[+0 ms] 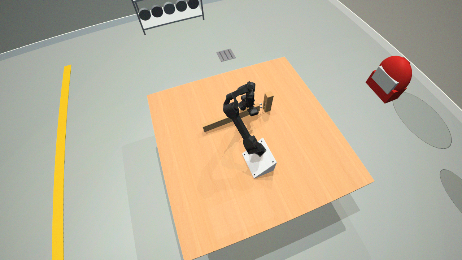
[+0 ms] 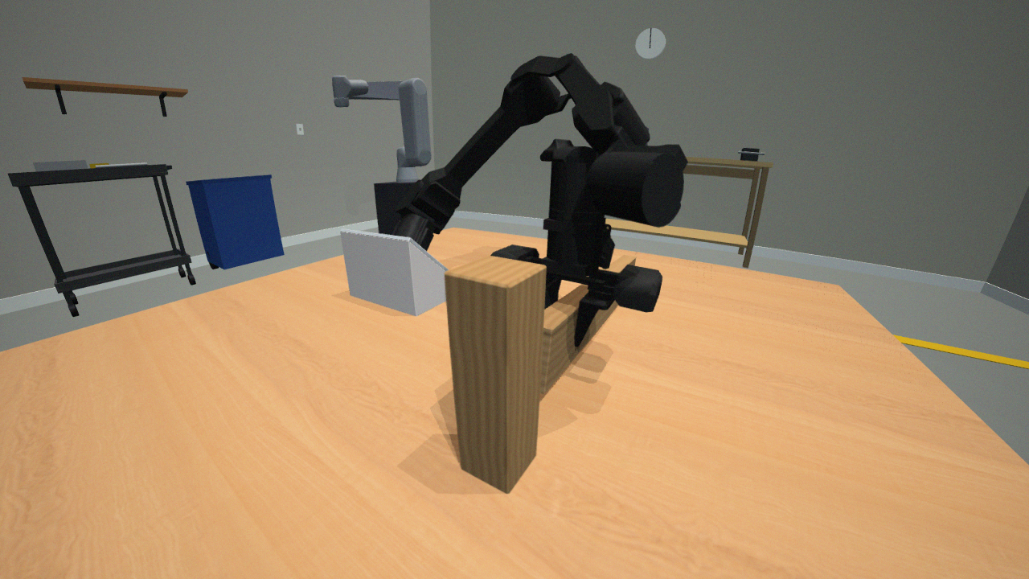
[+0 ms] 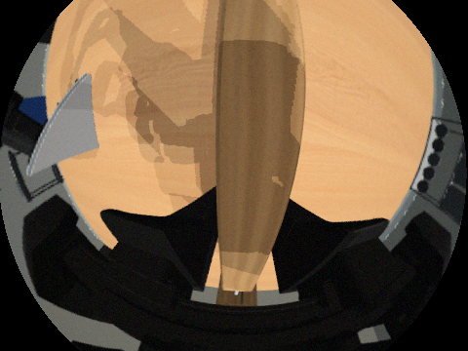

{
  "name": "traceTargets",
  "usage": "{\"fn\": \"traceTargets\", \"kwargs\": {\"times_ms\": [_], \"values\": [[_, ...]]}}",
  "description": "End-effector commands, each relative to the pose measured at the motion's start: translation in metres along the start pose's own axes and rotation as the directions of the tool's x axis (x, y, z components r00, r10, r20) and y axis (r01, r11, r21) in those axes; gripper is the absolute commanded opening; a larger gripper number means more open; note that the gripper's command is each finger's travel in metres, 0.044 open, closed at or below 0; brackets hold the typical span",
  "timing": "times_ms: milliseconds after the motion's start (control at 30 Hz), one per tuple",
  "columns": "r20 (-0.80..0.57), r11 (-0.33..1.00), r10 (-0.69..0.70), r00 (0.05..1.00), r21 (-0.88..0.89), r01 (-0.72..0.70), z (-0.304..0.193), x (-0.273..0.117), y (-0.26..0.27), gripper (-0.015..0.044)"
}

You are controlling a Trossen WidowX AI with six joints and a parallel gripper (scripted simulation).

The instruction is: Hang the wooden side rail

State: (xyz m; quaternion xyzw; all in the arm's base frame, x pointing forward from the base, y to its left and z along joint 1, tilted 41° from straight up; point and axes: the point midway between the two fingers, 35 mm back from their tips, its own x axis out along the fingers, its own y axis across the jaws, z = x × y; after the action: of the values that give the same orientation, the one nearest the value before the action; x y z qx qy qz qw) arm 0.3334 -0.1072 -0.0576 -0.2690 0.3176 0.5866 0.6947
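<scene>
The gripper [image 1: 248,109] [image 2: 564,317] [image 3: 245,186] is partly open, its jaws closed on the rail [image 1: 216,124] [image 2: 555,359] [image 3: 255,146], one finger on each side, near the hooked end. Just beyond the jaws, the hooks [image 1: 260,105] [image 3: 237,292] project from that end toward the post [image 1: 268,102] [image 2: 496,374] [image 3: 223,298], outside its slot. The post stands upright on the table [image 1: 306,161] [image 2: 288,432] [image 3: 366,97], near the jaws. The rail's opposite end lies well apart from them, past the arm.
</scene>
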Motion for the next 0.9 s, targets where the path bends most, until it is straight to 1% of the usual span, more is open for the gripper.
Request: {"fn": "traceTargets", "kwargs": {"times_ms": [0,867], "values": [[-0.008,1.000,-0.019,1.000,-0.005,0.019,-0.0025,-0.0079,-0.0033,0.0000],[-0.008,1.000,-0.019,1.000,-0.005,0.019,-0.0041,-0.0081,-0.0048,0.0000]]}}
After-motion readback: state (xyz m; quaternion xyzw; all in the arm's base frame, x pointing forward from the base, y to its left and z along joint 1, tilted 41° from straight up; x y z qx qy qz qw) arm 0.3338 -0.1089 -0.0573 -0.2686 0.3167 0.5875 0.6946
